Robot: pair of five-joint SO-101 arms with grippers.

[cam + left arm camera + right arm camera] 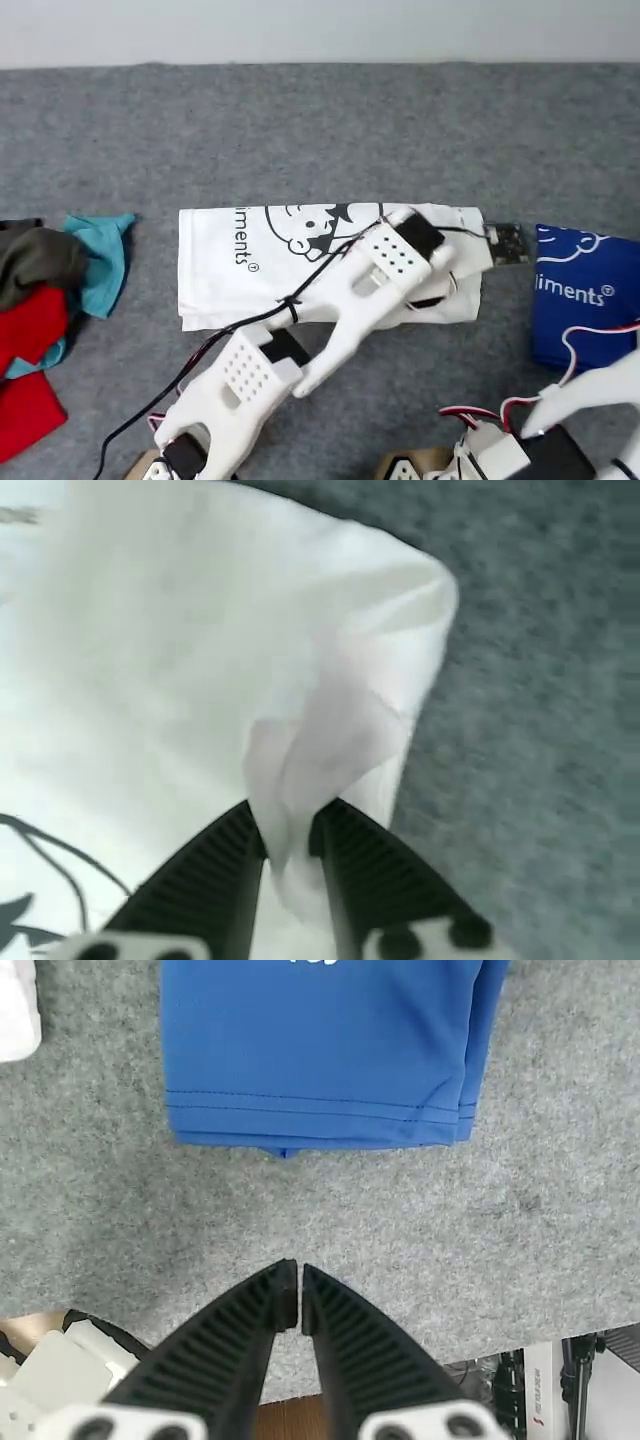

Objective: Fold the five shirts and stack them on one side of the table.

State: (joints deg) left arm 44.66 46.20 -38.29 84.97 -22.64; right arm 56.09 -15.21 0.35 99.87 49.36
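A white shirt [260, 265] with a black cartoon print lies folded into a long strip across the middle of the grey table. My left arm stretches over it, and my left gripper [290, 842] is shut on a pinch of the white shirt [300, 680] at its right end, the cloth bunched up between the black fingers [215, 865]. A folded blue shirt [583, 300] lies at the right edge. My right gripper [298, 1295] hovers shut and empty above bare carpet just short of the blue shirt [320, 1050]. A pile of red, teal and dark shirts [45, 300] lies at the left.
The table is covered in grey carpet [330, 130], with open room behind the white shirt. A small dark circuit board [507, 243] sticks out beside the left arm's wrist. The table's near edge and arm bases [440, 465] are close below.
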